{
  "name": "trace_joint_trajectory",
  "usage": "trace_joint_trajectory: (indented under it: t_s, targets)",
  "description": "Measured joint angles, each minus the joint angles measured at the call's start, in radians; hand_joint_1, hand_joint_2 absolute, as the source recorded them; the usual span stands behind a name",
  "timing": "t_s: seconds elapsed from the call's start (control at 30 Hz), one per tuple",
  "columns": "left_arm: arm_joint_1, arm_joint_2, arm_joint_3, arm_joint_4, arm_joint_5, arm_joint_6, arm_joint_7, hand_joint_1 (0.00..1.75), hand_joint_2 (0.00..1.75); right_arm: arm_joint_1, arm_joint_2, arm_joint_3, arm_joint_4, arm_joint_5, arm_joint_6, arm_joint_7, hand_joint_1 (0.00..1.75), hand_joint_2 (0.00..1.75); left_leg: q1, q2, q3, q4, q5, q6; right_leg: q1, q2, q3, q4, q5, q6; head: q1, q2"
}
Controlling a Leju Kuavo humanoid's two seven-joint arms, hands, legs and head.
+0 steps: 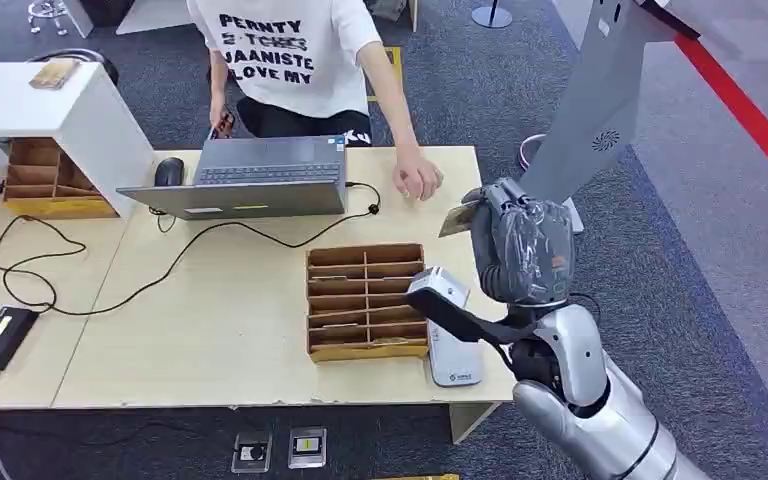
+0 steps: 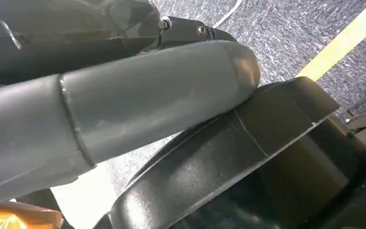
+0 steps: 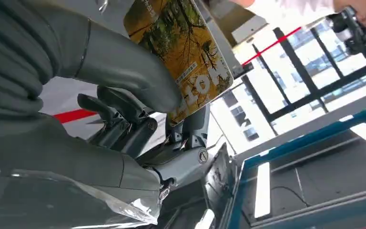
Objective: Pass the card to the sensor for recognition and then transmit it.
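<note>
My light wooden tabotop is wrong word avoided: my light wooden tabletop (image 1: 210, 330) stands on dark grey carpet and carries a compartmented wooden tray (image 1: 366, 300), with the grey sensor (image 1: 447, 330) just beside it and a person's hand (image 1: 418, 180) beyond. My right hand (image 1: 520, 245) is raised above the sensor, pinching the card (image 3: 181, 52) between thumb and fingers. The pinch looks shallow, so the card could slip; I cannot tell my left hand's state.
</note>
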Motion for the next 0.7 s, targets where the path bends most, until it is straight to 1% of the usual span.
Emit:
trace_joint_trajectory:
  t_s: [0.17, 0.3, 0.4, 0.6, 0.7]
  targets:
    - [-0.003, 0.000, 0.000, 0.000, -0.021, -0.005, 0.000, 0.00, 0.00, -0.071, 0.046, 0.009, 0.006, -0.019, 0.017, -0.011, 1.75, 1.75, 0.000, 0.000, 0.000, 0.000, 0.000, 0.000, 0.000, -0.001, 0.000, 0.000, 0.000, 0.000, 0.000, 0.000]
    - [-0.005, 0.000, -0.001, 0.000, -0.046, -0.009, 0.000, 0.00, 0.00, -0.114, 0.070, 0.013, 0.017, -0.034, 0.036, -0.010, 1.75, 1.75, 0.000, 0.000, 0.000, 0.000, 0.000, 0.000, 0.000, 0.000, 0.000, 0.000, 0.000, 0.000, 0.000, 0.000]
    - [-0.007, 0.000, -0.003, 0.001, -0.056, -0.010, 0.000, 0.00, 0.00, -0.159, 0.086, 0.012, 0.048, -0.040, 0.042, -0.008, 1.75, 1.75, 0.000, 0.000, 0.000, 0.000, 0.000, 0.000, 0.000, 0.000, 0.000, 0.000, 0.000, 0.000, 0.000, 0.000]
    - [-0.007, 0.000, -0.004, 0.002, -0.060, -0.015, 0.000, 0.00, 0.00, -0.194, 0.110, 0.013, 0.093, -0.029, 0.045, -0.007, 1.75, 1.75, 0.000, 0.000, -0.001, 0.000, 0.000, 0.000, 0.000, 0.000, 0.000, 0.000, 0.000, 0.000, 0.000, 0.000]
    - [-0.010, 0.000, -0.005, 0.004, -0.069, -0.026, 0.000, 0.00, 0.00, -0.261, 0.134, 0.024, 0.154, -0.024, 0.048, -0.005, 1.75, 1.75, 0.000, 0.000, -0.001, 0.000, 0.000, 0.000, 0.000, 0.000, -0.001, 0.000, 0.000, 0.000, 0.000, 0.000]
